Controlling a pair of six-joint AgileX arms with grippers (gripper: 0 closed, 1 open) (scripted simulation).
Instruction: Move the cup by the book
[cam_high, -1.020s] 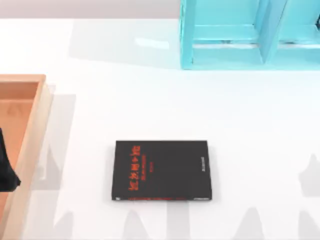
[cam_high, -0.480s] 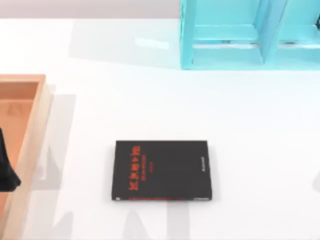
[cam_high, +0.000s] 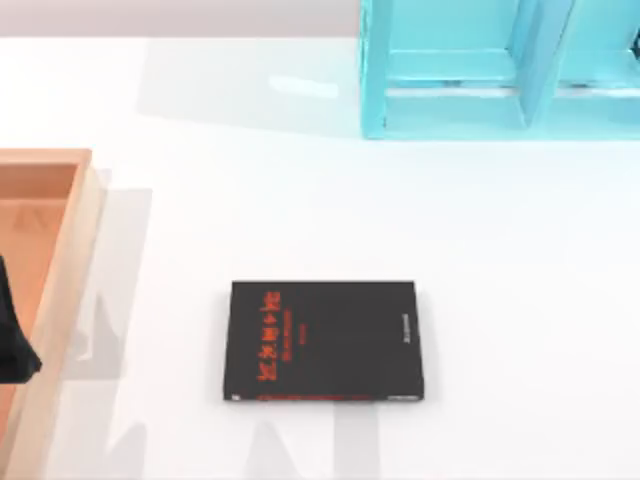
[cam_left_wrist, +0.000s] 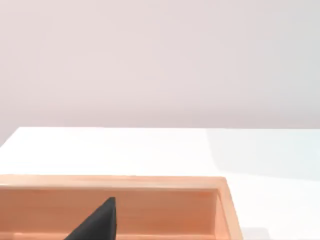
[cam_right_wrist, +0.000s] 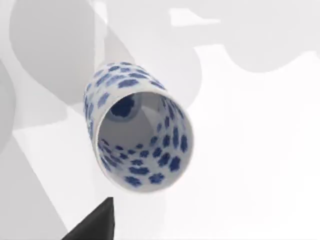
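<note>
Cup (cam_right_wrist: 142, 132), seen from the right wrist just beyond a dark fingertip of the right gripper (cam_right_wrist: 92, 225), is a small white beaker with blue blossoms inside and out; I judge it light, stiff, glazed-slippery and breakable, best pinched across the rim wall. Whether either gripper's jaws are apart I cannot tell. The book (cam_high: 327, 341), black with red lettering, lies flat near mid-table, while the left gripper (cam_high: 12, 335) sits over the wooden tray (cam_high: 70, 250) at left.
</note>
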